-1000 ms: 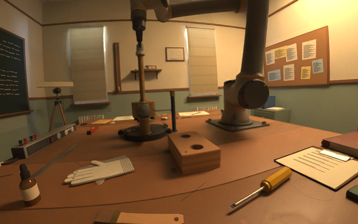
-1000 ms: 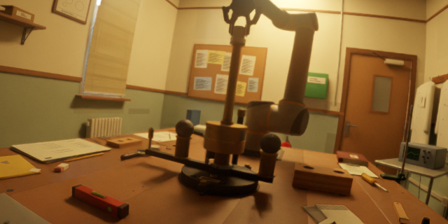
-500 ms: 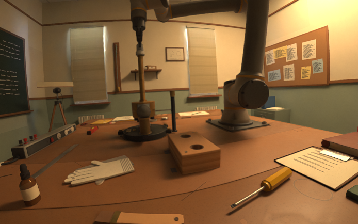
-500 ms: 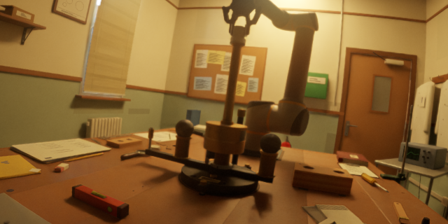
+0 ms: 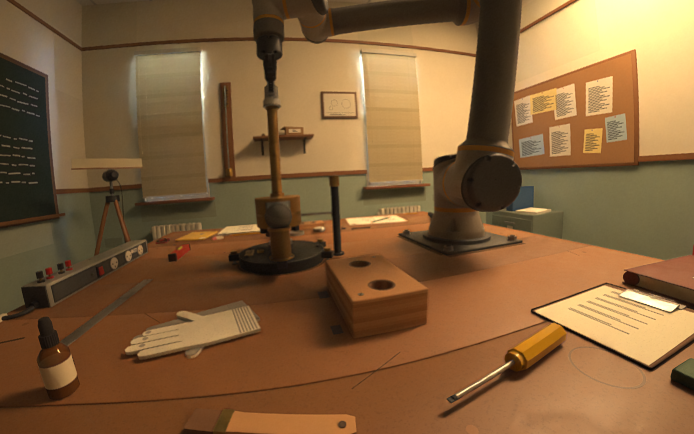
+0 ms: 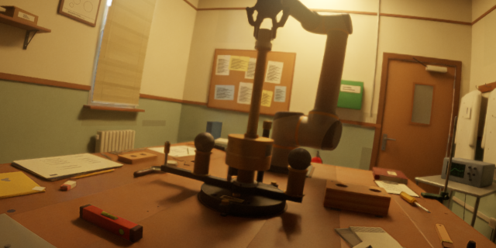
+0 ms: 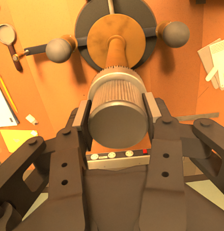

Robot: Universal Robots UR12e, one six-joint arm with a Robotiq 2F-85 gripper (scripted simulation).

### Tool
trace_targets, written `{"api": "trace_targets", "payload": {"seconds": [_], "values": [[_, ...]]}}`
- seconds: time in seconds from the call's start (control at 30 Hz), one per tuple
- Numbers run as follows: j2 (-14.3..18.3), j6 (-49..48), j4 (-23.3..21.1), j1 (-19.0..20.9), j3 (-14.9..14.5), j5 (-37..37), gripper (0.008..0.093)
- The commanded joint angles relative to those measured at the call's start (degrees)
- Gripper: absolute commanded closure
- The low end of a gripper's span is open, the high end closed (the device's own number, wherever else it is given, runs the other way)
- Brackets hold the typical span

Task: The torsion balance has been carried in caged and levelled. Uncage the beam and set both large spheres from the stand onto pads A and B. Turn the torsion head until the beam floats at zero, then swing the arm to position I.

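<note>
The beam inside the brass housing [image 6: 249, 151] is hidden. The torsion balance stands mid-table on a dark round base [image 5: 279, 256], with a tall brass column topped by the knurled torsion head [image 7: 118, 109] [image 6: 263, 40] [image 5: 271, 99]. My gripper [image 7: 118, 114] [image 6: 265, 27] [image 5: 270, 81] reaches straight down over the column, its two finger pads closed on the sides of the torsion head. Two large grey spheres [image 7: 58, 50] [image 7: 175, 30] sit on brass pads at the ends of the swing arm [image 6: 204, 142] [image 6: 299, 158].
The wooden sphere stand [image 5: 375, 294] [image 6: 357, 197] sits near the balance with two empty holes. A glove [image 5: 194, 330], dropper bottle [image 5: 56, 360], screwdriver [image 5: 511, 360], clipboard [image 5: 627, 322], red level [image 6: 111, 222] and power strip [image 5: 84, 272] lie around. The arm's base [image 5: 460, 226] stands behind.
</note>
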Motion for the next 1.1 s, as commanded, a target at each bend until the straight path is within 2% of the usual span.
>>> {"api": "trace_targets", "payload": {"seconds": [0.0, 1.07], "values": [[0.0, 0.0, 0.0, 0.0, 0.0, 0.0, 0.0934], [0.0, -1.9, 0.0, 0.0, 0.0, 0.0, 0.0934]]}}
